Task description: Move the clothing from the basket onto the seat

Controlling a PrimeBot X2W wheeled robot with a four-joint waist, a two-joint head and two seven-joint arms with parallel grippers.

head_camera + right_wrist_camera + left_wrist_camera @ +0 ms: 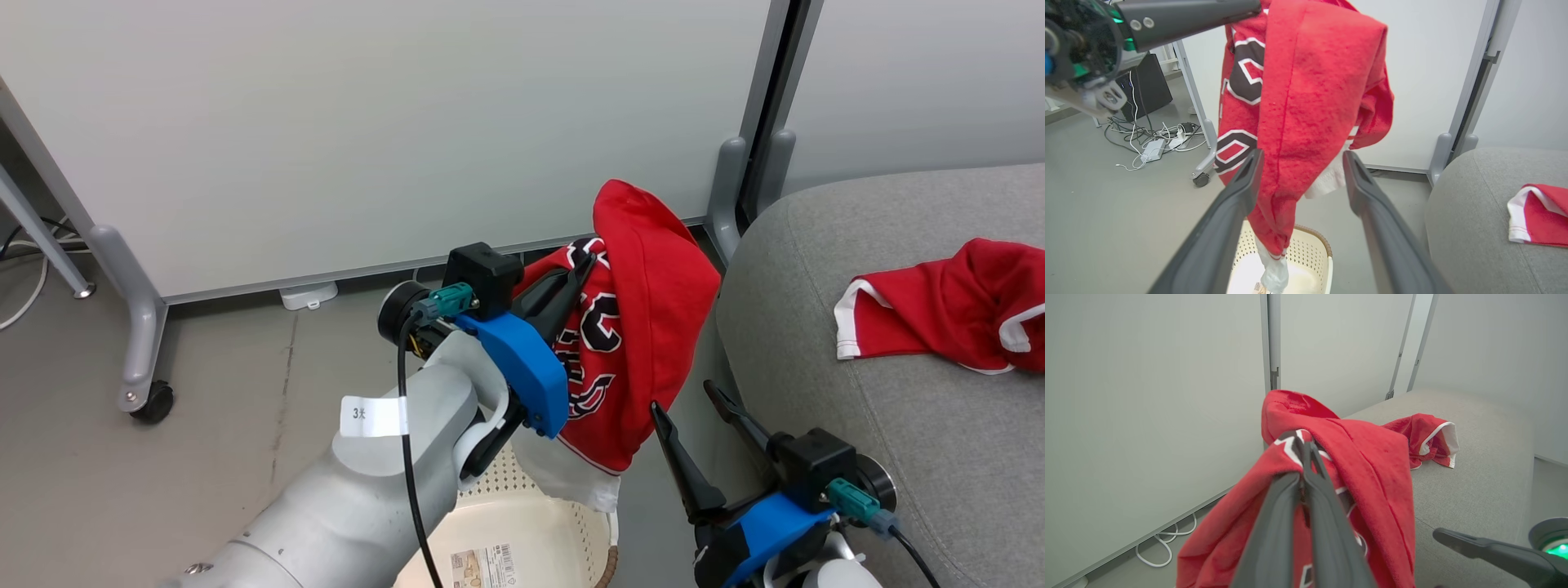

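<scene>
Two red pieces: the jersey (645, 310) was pinched in the fully closed left jaws and hung down toward the basket (563, 523) beneath them. Its black-and-white lettering was too folded to read. The right jaws were spread wide, holding nothing, just beside its lower part. The plain red garment (947, 314) lay on the seat (898, 457), right of both jaws. The arm tag (371, 415) started with "3", and the basket label (482, 565) was unreadable. The right wrist cam added floor cables (1151, 143).
</scene>
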